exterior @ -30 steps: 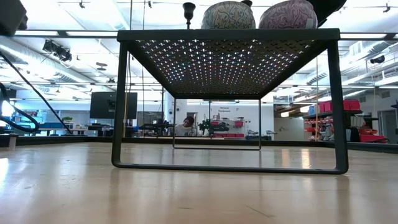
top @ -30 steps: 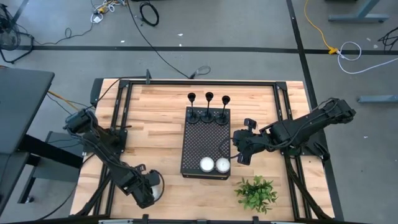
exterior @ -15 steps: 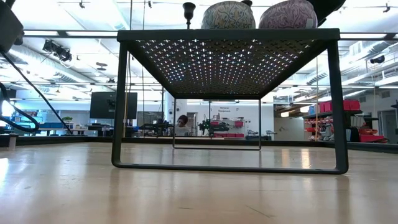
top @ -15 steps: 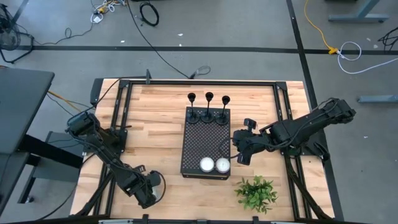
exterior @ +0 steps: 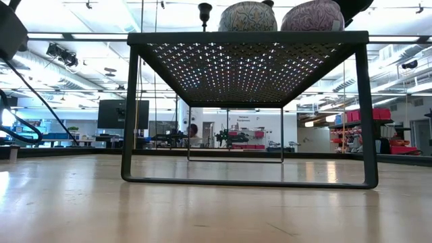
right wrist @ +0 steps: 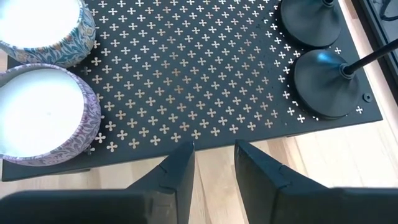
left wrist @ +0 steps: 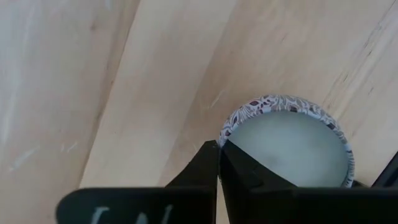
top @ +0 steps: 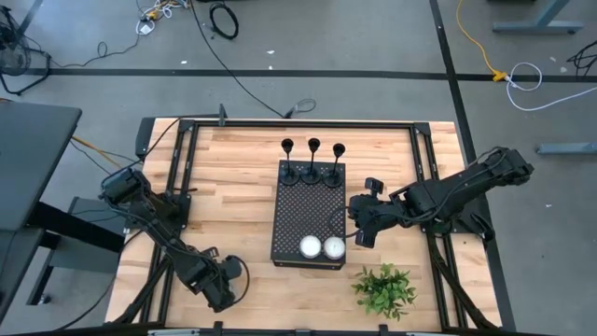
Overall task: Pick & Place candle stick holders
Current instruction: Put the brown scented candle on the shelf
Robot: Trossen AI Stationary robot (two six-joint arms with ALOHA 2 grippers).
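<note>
We look down on the bench (top: 233, 187), and the black box (top: 306, 215) sits in the middle of it. The three holders (top: 313, 161) stand in a row on the box's far edge, upright, bases side by side, none of them held. Two candles (top: 322, 246) rest together at the box's near edge.

The left gripper (top: 222, 280) is down at the near left corner of the bench, well apart from the box. Through its wrist camera we see its fingers (left wrist: 211, 171) closed on the edge of a third candle (left wrist: 287, 149), a round one with a patterned rim sitting on the wood.

The right gripper (top: 362, 224) hangs just beside the box's right side, about midway along it. Its fingers (right wrist: 180, 171) stand a little apart, holding nothing, over the box's edge. From that wrist we get the perforated top with its small cross cutouts, two round holder bases (right wrist: 323, 81) towards one end and the two candles (right wrist: 43, 118) at the other.

A small green plant (top: 384, 289) stands on the bench near the front right, close to the box's corner.

From bench level we see the box as an open frame on legs, two candles (exterior: 280, 17) on top and one holder cup (exterior: 204, 9) poking up behind. In the room beyond, a person (exterior: 193, 131) shows far off.
</note>
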